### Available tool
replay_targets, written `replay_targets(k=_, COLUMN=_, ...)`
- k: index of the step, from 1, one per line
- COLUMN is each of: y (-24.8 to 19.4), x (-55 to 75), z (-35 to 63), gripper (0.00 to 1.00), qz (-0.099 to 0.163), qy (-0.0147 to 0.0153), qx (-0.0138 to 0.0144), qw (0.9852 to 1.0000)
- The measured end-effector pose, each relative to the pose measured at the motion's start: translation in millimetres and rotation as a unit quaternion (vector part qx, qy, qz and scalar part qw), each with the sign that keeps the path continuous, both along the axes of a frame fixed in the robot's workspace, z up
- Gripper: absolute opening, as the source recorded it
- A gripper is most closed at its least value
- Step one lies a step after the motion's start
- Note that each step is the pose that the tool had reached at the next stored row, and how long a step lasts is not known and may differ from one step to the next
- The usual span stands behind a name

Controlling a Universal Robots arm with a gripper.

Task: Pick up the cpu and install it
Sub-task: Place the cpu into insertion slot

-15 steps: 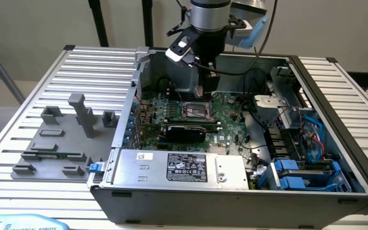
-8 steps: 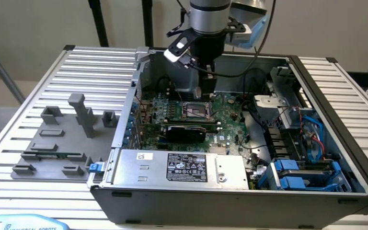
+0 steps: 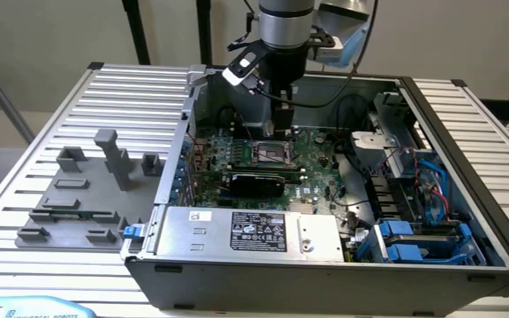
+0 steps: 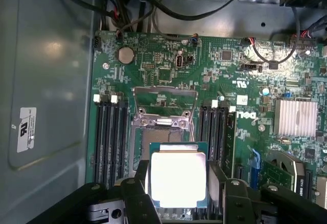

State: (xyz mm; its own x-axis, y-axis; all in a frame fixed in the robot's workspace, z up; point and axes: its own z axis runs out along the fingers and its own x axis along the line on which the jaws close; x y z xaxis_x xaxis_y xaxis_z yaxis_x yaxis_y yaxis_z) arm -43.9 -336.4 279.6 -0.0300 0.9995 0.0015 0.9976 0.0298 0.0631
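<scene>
The cpu (image 4: 178,175), a small square chip with a bright silvery top and a thin greenish rim, sits between my two black fingers (image 4: 140,185). My gripper (image 4: 178,188) is shut on its two opposite edges. The cpu hangs just above the green motherboard (image 4: 240,76), beside the open socket (image 4: 162,128), whose metal load frame (image 4: 164,95) is flipped up. In the exterior view my gripper (image 3: 281,126) reaches down into the open computer case (image 3: 466,199), directly over the socket (image 3: 270,154).
Black memory slots (image 4: 110,137) flank the socket on both sides. A ribbed heatsink (image 4: 297,117) and black cables (image 4: 153,4) lie nearby. A grey tray of plastic blocks (image 3: 87,199) stands at the exterior view's left. The power supply (image 3: 246,232) lines the case's near side.
</scene>
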Motion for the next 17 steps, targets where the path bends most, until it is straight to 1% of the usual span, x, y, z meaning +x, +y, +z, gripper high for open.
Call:
replay_targets(k=2, y=0.5, x=-0.1, z=-1.4, gripper=0.55, qz=-0.003, qy=0.003, qx=0.0, qw=1.0)
replay_targets(k=3, y=0.9, x=-0.1, z=-3.5, gripper=0.55, qz=-0.006, qy=0.0053, qx=-0.0001, qw=1.0)
replay_targets(k=5, y=1.0, x=-0.1, z=-10.0, gripper=0.55, qz=-0.008, qy=0.0059, qx=0.0004, qw=1.0)
replay_targets(k=6, y=1.5, x=-0.1, z=-19.4, gripper=0.55, qz=-0.008, qy=0.0059, qx=0.0013, qw=1.0)
replay_targets(k=7, y=4.2, x=-0.1, z=-23.9, gripper=0.55, qz=-0.009, qy=0.0061, qx=0.002, qw=0.9999)
replay_targets(k=10, y=9.6, x=-0.1, z=-27.9, gripper=0.55, qz=-0.01, qy=0.0065, qx=0.0022, qw=0.9999)
replay_targets(k=13, y=13.9, x=0.0, z=-31.8, gripper=0.55, qz=-0.012, qy=0.008, qx=0.0023, qw=0.9999)
replay_targets(k=15, y=14.9, x=0.1, z=-34.6, gripper=0.55, qz=-0.015, qy=0.0096, qx=0.0023, qw=0.9998)
replay_targets(k=17, y=15.0, x=0.6, z=-37.6, gripper=0.55, qz=-0.019, qy=0.011, qx=0.0023, qw=0.9998)
